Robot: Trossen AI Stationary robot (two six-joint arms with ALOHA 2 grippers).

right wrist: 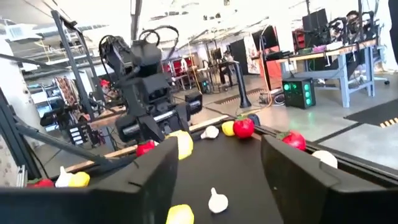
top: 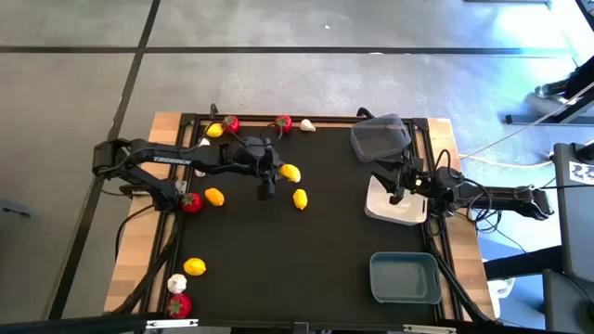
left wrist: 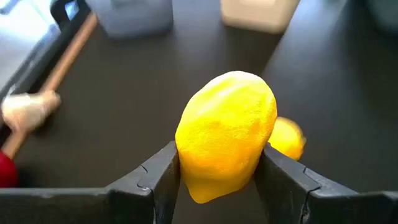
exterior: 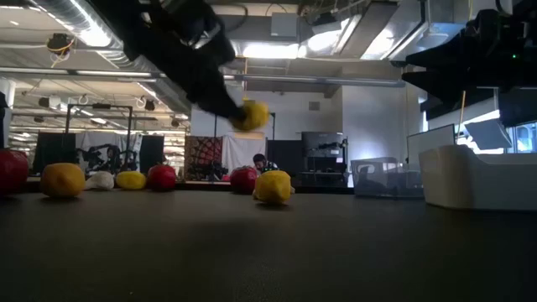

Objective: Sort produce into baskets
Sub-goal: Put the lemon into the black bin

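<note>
The left gripper (top: 281,173) sat near the centre of the high view, its two fingers (left wrist: 163,180) clamped on a yellow lemon (left wrist: 225,134); the low view showed that lemon lifted clear of the black table (top: 325,241). Another lemon (top: 300,199) lay on the mat just below it in the high view.

The right gripper (top: 397,184) was over the white basket (top: 394,210) at the right of the frame, its fingers (right wrist: 149,180) spread apart with nothing between them.

The dark grey basket (top: 380,138) stood above the white one, tilted, and the blue-grey basket (top: 404,277) sat at the lower right.

More produce lay along the top edge: a lemon (top: 214,130), two red fruits (top: 231,123), and a garlic bulb (top: 307,125). At the lower left were a lemon (top: 195,266), a garlic bulb (top: 176,282) and a red fruit (top: 179,304).
</note>
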